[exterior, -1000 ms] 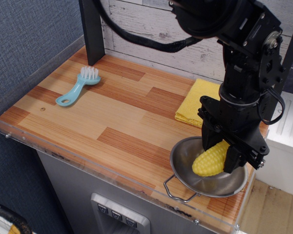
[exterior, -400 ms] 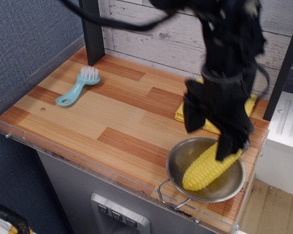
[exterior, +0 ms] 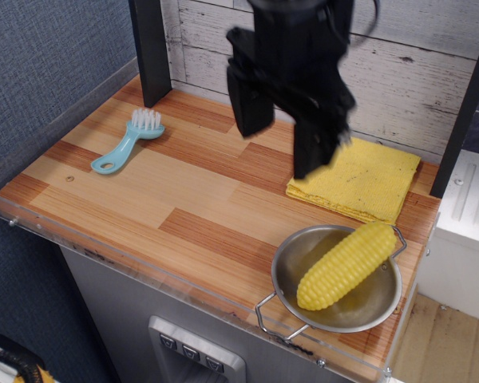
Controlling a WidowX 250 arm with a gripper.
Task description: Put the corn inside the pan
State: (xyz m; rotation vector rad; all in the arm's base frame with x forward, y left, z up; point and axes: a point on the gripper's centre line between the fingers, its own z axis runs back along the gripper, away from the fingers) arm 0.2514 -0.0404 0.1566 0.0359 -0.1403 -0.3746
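The yellow corn [exterior: 345, 266] lies slantwise inside the shiny steel pan [exterior: 297, 249] at the front right corner of the wooden table; its tip rests on the pan's far right rim. My gripper [exterior: 281, 144] is open and empty. It hangs high above the table's middle back, well up and left of the pan, with its two black fingers [exterior: 250, 102] spread wide apart.
A flat yellow cloth [exterior: 366, 179] lies behind the pan. A light blue brush [exterior: 128, 142] lies at the back left. A black post [exterior: 152, 48] stands at the back left. A clear plastic lip [exterior: 104, 239] edges the table front and left.
My gripper let go of the corn, rose and moved up and left away from the pan. The corn settled lying in the pan, and the pan shifted slightly.
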